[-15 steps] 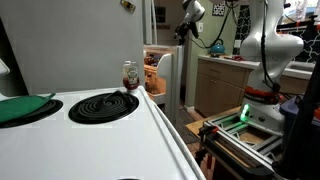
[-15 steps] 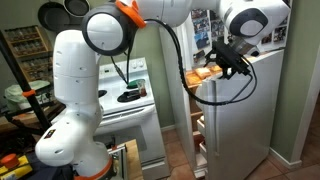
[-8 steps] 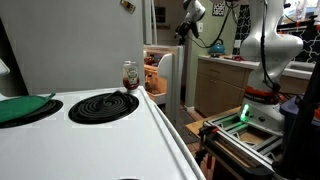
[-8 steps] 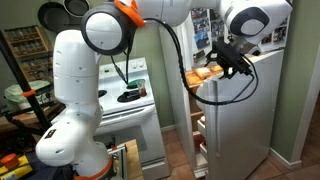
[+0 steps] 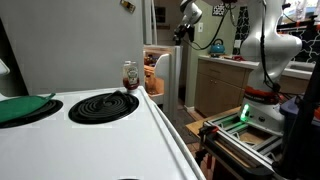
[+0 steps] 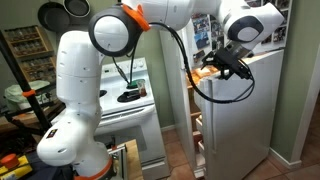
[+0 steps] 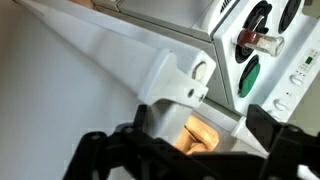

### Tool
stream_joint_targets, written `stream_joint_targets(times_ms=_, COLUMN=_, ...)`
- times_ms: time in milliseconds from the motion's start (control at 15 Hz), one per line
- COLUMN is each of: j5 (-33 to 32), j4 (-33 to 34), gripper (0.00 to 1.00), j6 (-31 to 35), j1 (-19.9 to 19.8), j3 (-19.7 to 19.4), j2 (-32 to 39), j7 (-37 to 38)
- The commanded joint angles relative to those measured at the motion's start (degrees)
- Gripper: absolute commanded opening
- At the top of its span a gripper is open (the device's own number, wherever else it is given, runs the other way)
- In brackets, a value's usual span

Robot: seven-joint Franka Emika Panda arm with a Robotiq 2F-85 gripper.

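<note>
My gripper (image 7: 200, 125) is open, its dark fingers (image 7: 262, 118) spread wide over the top corner of a white fridge door (image 7: 80, 90), with nothing between them. Below the jaws, tan-orange food (image 7: 200, 133) shows inside the fridge. In both exterior views the gripper (image 6: 222, 62) (image 5: 188, 18) hangs high beside the top of the fridge door (image 6: 235, 110), next to the orange food (image 6: 205, 72) on the shelf. I cannot tell whether a finger touches the door.
A white stove (image 5: 120, 130) with a coil burner (image 5: 103, 105), a small jar (image 5: 130, 75) and a green lid (image 5: 25, 108) stands beside the fridge. The wrist view shows the stove (image 7: 270, 25) and a bottle (image 7: 258, 41). Cabinets (image 5: 215, 85) stand behind.
The gripper has shifted slightly along the top of the fridge door and stays open. Nothing else has moved.
</note>
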Motion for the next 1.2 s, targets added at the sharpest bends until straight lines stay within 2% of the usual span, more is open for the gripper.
stream_joint_targets(times_ms=0, j5=3.53, j4=-0.72, gripper=1.00, j6=-1.81, j1=1.46, j3=0.29, j2=1.07, j7=-8.57)
stream_joint_targets(times_ms=733, j5=12.20, j4=-2.30, gripper=1.00, j6=-2.80, j1=7.57, j3=3.13, j2=4.07, j7=-27.48)
stream_joint_targets(times_ms=1133, j5=15.32, j4=-4.30, gripper=1.00, j6=-2.12, j1=7.04, j3=1.46, j2=2.45, j7=-34.87)
